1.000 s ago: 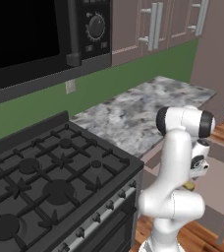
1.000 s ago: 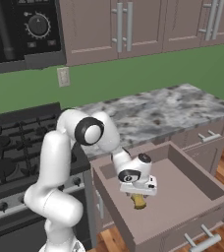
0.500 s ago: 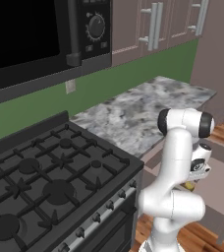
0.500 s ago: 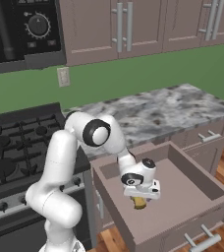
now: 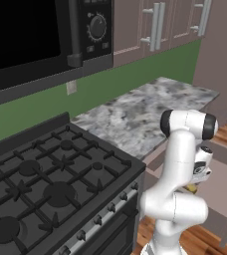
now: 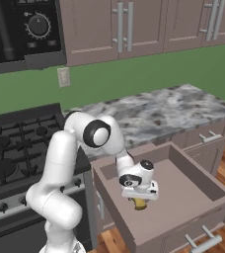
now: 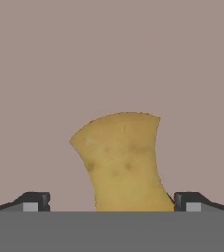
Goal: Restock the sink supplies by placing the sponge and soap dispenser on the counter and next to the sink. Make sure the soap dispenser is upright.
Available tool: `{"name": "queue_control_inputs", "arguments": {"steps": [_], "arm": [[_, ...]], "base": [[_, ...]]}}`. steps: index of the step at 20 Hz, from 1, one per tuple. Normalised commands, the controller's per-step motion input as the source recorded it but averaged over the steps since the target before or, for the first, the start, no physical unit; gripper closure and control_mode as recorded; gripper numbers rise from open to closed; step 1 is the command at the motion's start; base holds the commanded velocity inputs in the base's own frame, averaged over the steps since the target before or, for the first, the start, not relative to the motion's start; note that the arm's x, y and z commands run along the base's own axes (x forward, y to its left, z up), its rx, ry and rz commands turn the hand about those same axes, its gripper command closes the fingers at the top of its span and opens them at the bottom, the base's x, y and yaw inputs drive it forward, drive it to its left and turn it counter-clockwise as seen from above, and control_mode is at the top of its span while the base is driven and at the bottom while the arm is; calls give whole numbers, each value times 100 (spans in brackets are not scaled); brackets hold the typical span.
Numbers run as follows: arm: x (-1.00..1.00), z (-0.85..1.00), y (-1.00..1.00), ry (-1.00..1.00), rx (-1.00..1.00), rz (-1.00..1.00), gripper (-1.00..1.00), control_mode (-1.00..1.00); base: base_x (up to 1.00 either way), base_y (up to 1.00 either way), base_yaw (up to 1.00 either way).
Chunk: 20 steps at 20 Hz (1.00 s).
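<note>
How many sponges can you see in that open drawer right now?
1. The sponge lies on the floor of the open drawer, directly beneath the open end effector, between its fingertips. The arm covers part of the drawer floor, so more could be hidden.

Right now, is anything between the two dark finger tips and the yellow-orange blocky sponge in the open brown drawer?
Nothing; in the hand view the sponge sits between the open gripper tips on the bare drawer floor.

We note even, soft rendered light, no glare, faint shadows; all views sharp, with slightly jagged edges throughout.
</note>
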Motion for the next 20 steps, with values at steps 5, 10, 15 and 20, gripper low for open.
{"name": "queue_control_inputs", "arguments": {"steps": [5, 10, 15, 20], "arm": [[8, -15, 8, 0, -1, 2, -100, -100], [9, -11, 0, -5, 0, 5, -100, -100], [4, 0, -5, -15, 0, 6, -100, -100], [24, -22, 0, -3, 0, 6, -100, -100]], "base": [[0, 0, 0], [0, 0, 0], [0, 0, 0], [0, 0, 0]]}}
